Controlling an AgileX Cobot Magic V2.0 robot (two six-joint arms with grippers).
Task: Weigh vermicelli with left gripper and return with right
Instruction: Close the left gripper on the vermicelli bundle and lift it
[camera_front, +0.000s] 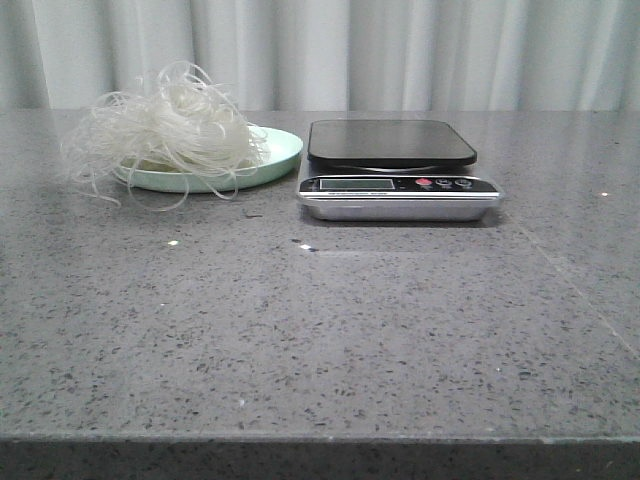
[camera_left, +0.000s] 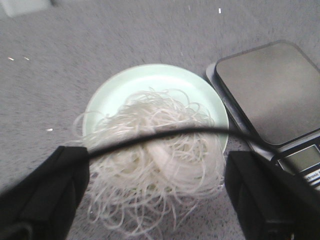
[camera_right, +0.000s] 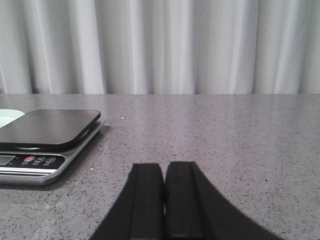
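The front camera is sitting low near the worktop edge, facing 12 o'clock toward the curtain. The left wrist camera is looking steeply down from close above, its view spanning the pale green plate and, toward 2 o'clock, the kitchen scale. The right wrist camera is looking almost level across the worktop at the curtain. All three views are sharing the scale; the plate's edge is also showing in all three.
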